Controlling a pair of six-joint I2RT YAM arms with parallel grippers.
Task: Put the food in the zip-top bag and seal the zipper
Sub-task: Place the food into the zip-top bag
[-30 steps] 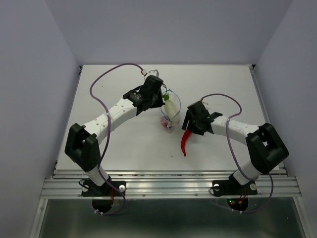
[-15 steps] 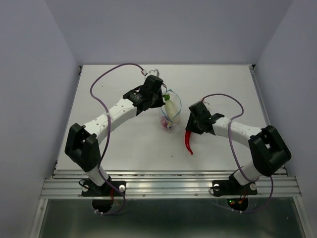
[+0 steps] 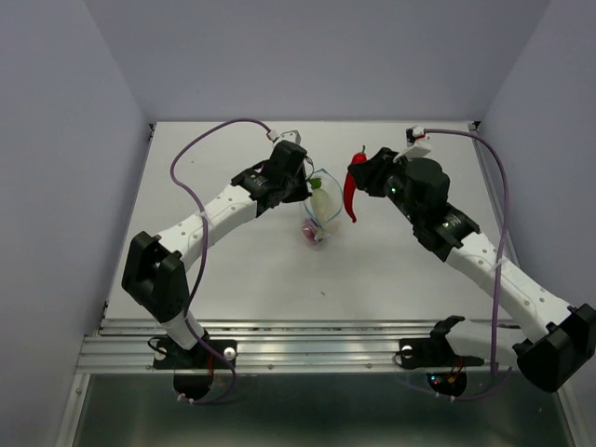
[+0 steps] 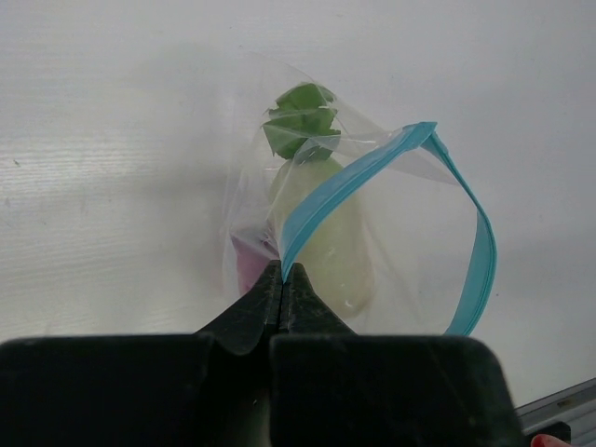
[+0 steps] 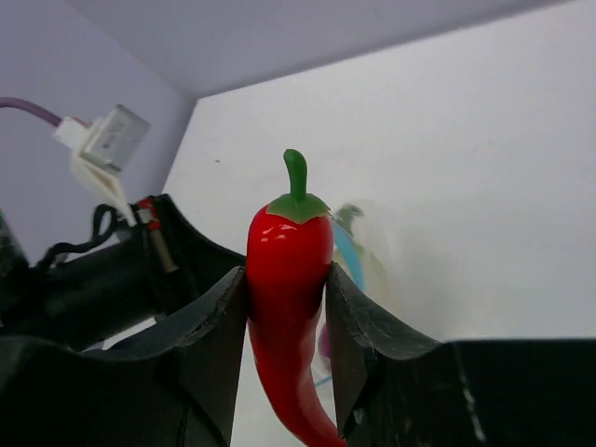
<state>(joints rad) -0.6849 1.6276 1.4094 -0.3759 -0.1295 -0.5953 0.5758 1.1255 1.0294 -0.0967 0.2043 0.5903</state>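
The clear zip-top bag [image 3: 318, 212] lies mid-table with its mouth held open. Its blue zipper [image 4: 372, 168] arcs up in a loop. The white radish [image 4: 321, 233] with green leaves and the purple-red onion [image 4: 248, 265] are inside the bag. My left gripper [image 4: 282, 272] is shut on the zipper edge of the bag; in the top view it [image 3: 305, 186] sits at the bag's left rim. My right gripper [image 5: 287, 279] is shut on the red chili [image 5: 287, 279], stem up, and holds it in the air just right of the bag's mouth [image 3: 351, 194].
The white table [image 3: 223, 270] has raised rails at the left, right and front edges. Purple cables loop above both arms. Grey walls close in the back and sides.
My right arm lifted the chili off the table in front of the bag and swung it up and back beside the bag's mouth. The left arm and bag held still.
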